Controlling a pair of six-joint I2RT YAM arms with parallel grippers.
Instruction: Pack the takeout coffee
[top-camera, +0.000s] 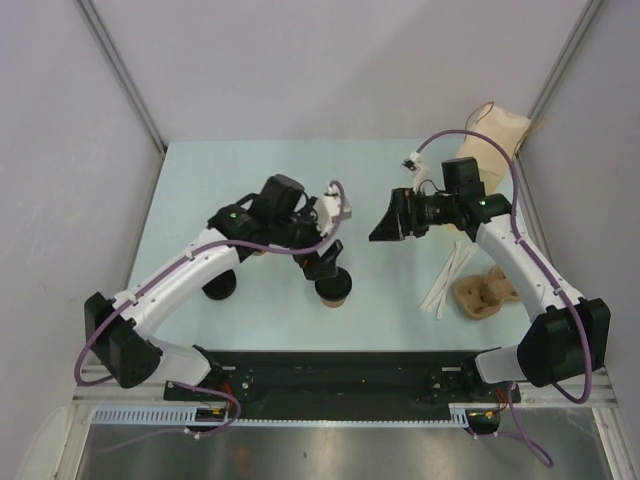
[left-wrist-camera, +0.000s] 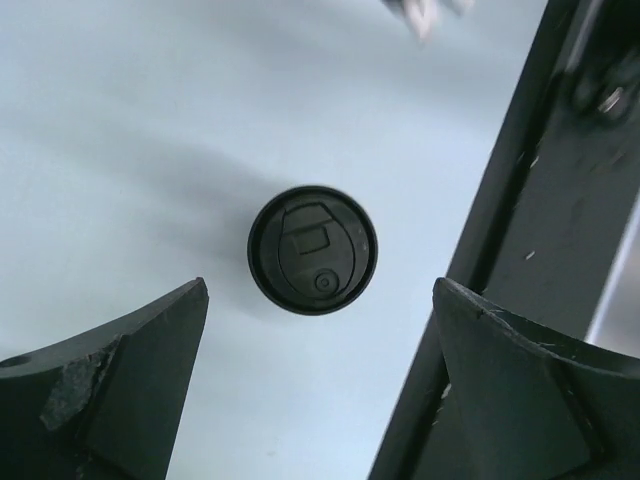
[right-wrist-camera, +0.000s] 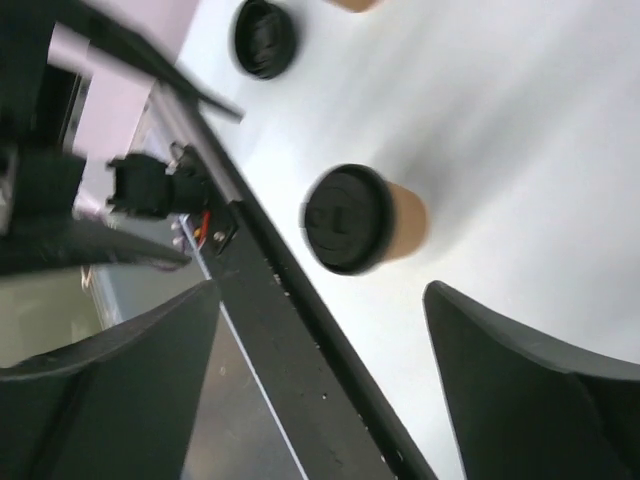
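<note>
L claw (top-camera: 322, 262) is seen spread wide w/ nothing gripped. In its wrist view the fingers (left-wrist-camera: 120, 400) are parted to either side of the centre cup (left-wrist-camera: 312, 250), which is apart from both, black lid seen from straight above. That cup is stood upright on the bench (top-camera: 200, 180), mid-width, toward the near edge, just beside the L claw. A loose black lid is laid further left, partly covered by the L arm. R claw (top-camera: 385, 222) is also released, jaws wide & empty, held above the bench right of centre & turned toward the centre cup. The paper bag (top-camera: 495, 135) is found at the far right corner, well apart from the cup and the loose lid. The pulp tray (top-camera: 485, 293) is laid near right, w/ white sticks (top-camera: 450, 280) just to its left.
</note>
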